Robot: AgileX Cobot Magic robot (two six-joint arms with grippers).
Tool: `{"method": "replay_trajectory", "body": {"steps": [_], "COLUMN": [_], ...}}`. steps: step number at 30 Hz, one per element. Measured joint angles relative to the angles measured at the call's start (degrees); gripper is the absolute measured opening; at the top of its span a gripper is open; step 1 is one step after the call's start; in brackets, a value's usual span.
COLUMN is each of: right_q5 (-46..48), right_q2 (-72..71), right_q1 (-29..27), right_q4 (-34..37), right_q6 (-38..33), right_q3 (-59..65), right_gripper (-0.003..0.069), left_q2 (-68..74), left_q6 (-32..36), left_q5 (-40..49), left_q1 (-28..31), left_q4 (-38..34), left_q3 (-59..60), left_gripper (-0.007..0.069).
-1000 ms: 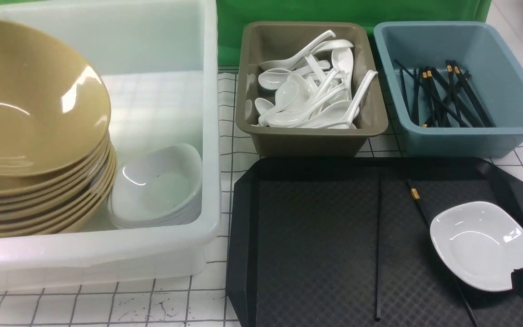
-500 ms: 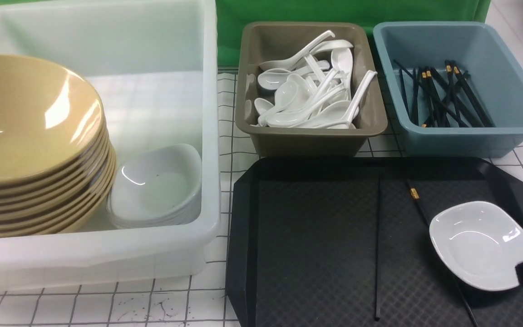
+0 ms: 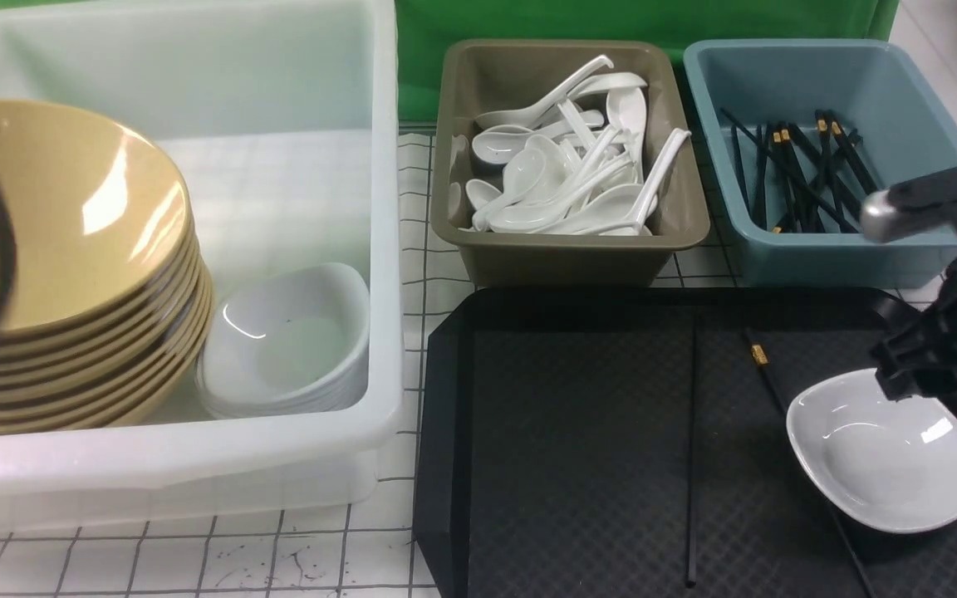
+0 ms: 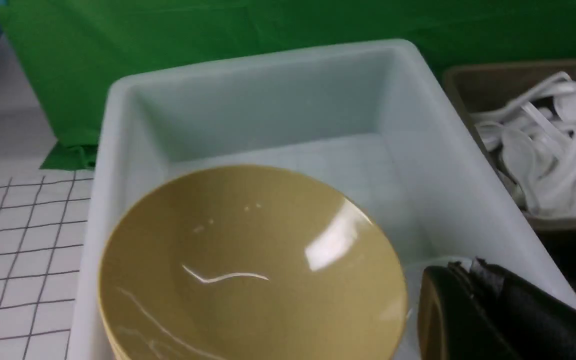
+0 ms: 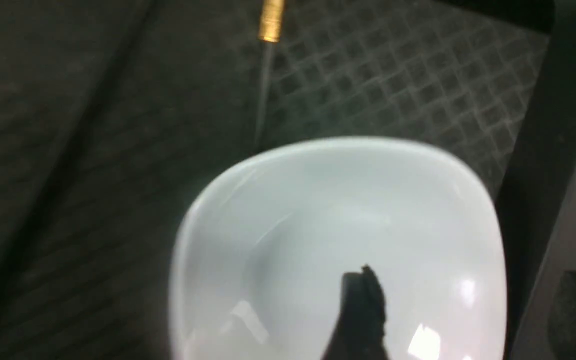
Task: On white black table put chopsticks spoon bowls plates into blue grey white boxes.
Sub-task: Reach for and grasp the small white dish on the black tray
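The top bowl had come down onto the stack in the white box, leaving the left gripper closed and empty, while the right one had swung in, so that the plate by the tray's right edge looked like the next thing to clear. The right gripper hung over that plate, fingers spread wide and pointing down at its rim

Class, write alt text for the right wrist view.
Open right gripper poised over a glossy white plate, its fingers apart, on a black textured tray; beyond the plate's rim shows a chopstick's gold band.
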Motion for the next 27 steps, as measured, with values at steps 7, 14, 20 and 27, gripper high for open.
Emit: {"method": "replay_trajectory", "body": {"steps": [7, 14, 20, 27], "right_q5": [0.09, 0.74, 9.19, 16.99], "right_q2": [9.83, 13.00, 12.58, 4.48], "right_q1": [-2.25, -2.89, -2.89, -2.26], "right_q4": [-2.20, 4.67, 12.68, 17.78], "right_q6": [-3.16, -8.48, -12.69, -12.56], "right_q3": [-1.37, -1.80, -5.19, -12.21], "right_gripper": [0.0530, 0.0474, 0.0156, 0.0079], "left_q2": [-15.22, -25.90, -30.66, -32.86], "left_q6": [-1.97, -2.88, -13.02, -24.73], "left_q5": [1.39, 0.93, -0.88, -3.38], "left_q1": [-3.14, -3.14, -3.14, -3.16], "left_q4": [5.34, 17.17, 30.76, 35.65], "left_q3": [20.02, 30.80, 35.07, 38.27], "left_gripper": [-0.0013, -0.0013, -0.0013, -0.0013]}}
